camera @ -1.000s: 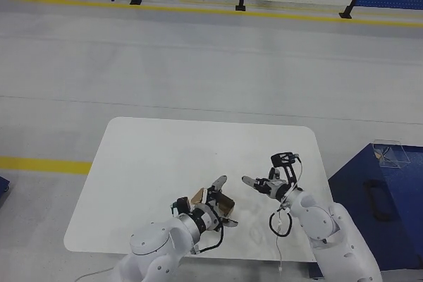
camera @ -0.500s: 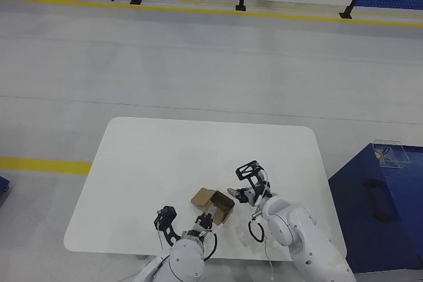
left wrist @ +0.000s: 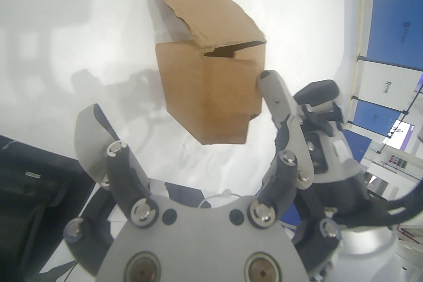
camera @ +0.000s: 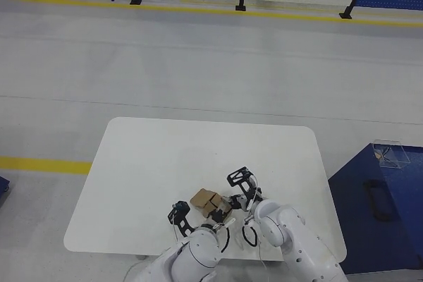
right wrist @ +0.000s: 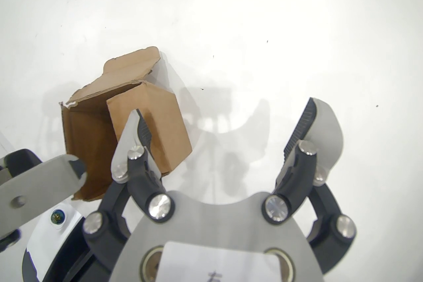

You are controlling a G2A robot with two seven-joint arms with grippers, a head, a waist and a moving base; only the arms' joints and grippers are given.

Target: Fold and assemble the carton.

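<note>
Carton (camera: 210,201): brown cardboard, partly folded, one flap spread flat; it sits on the table near the robot's edge, between the two grippers.
Left gripper (left wrist: 175,100): jaws spread wide, gripping nothing; one fingertip (left wrist: 266,78) touches the carton's side edge.
Right gripper (right wrist: 224,108): jaws wide apart, gripping nothing; one finger (right wrist: 137,128) lies against a side panel of the carton.
Table (camera: 162,155): white, with rounded corners.

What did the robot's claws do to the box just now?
The right claw moved down and over to the carton and now rests one finger against its side panel. The left claw backed off, then returned beside it. The flaps look more closed. The carton kept its spot.
</note>
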